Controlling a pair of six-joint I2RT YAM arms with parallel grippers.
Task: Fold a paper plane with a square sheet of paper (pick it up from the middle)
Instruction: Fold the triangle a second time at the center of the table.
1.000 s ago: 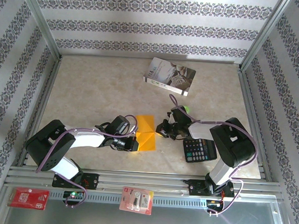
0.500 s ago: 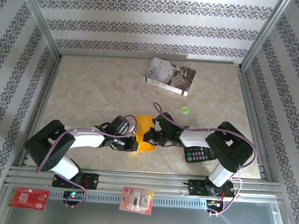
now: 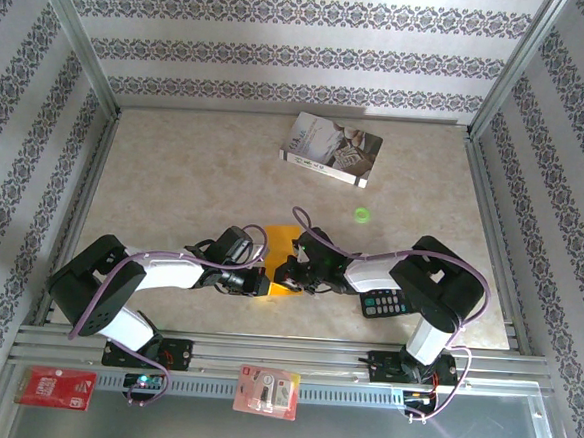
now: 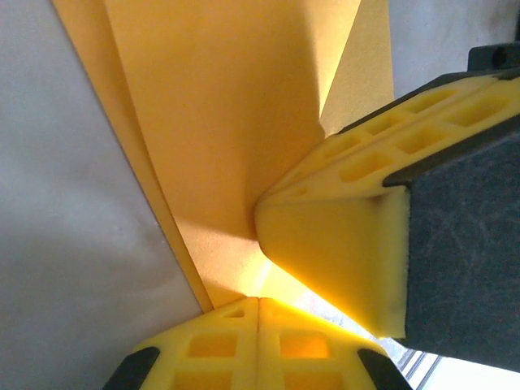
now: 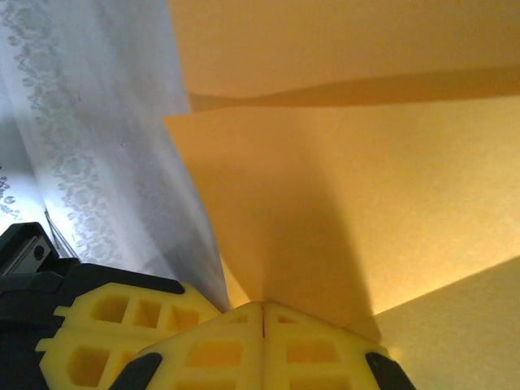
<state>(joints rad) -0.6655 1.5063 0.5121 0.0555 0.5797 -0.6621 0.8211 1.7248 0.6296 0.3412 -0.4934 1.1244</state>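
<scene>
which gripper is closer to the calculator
Right. The right gripper is shut on the orange paper just left of the calculator; the left gripper grips the same paper from its other side, farther off.

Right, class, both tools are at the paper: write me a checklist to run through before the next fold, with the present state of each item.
1. Left tool shut on the paper: ok, the sheet runs into its closed fingers.
2. Right tool shut on the paper: ok, likewise.
3. Room between the tools: not ok, they sit almost tip to tip.
4. Crease straight: cannot tell, mostly hidden from above.
5. Calculator off the paper: ok, they lie apart.
6. Book out of the way: ok, far off.
</scene>
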